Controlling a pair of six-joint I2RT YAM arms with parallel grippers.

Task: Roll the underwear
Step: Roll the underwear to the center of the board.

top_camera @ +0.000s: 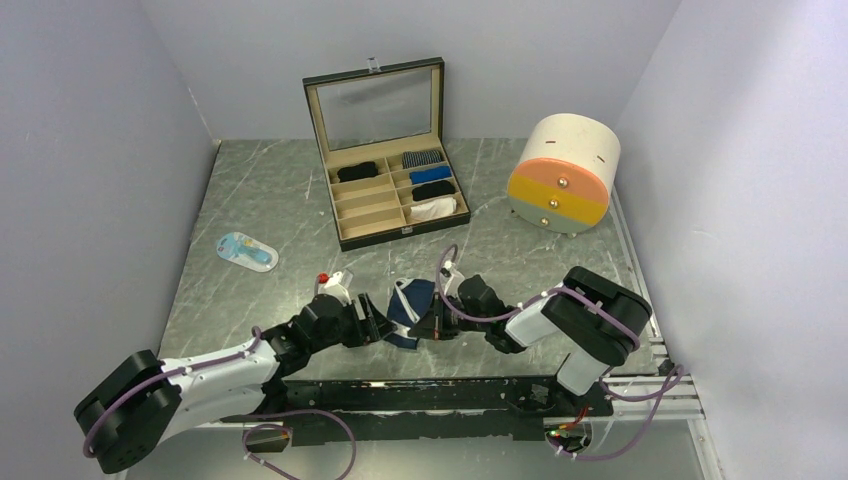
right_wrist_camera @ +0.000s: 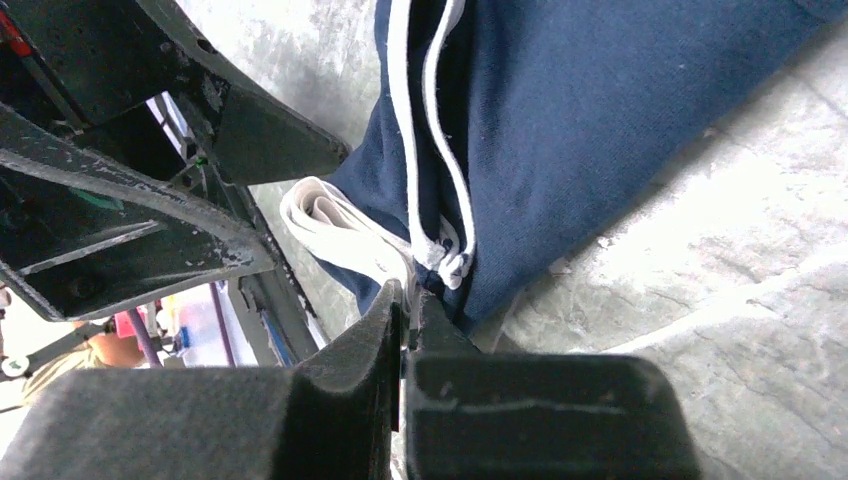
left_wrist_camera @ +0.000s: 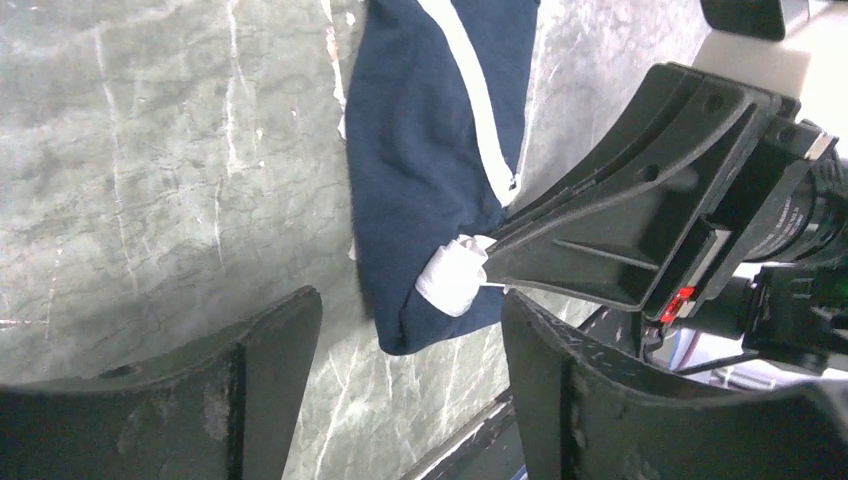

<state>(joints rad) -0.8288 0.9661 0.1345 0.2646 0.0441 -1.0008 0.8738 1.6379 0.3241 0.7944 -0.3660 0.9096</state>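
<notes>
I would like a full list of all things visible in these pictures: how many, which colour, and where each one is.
navy underwear: one, navy blue with white trim, on the table between the two claws
box: one, black outside, beige inside, lid open, back centre
cloth rolls: five (two black, one grey striped, one blue, one white), in the box's compartments
round drawer unit: one, white, orange and yellow, back right
small packet: one, light blue and white, left side
table: one, grey marble pattern, under everything
left claw: one, black, open, at the underwear's end
right claw: one, black, shut on the underwear's trimmed edge
</notes>
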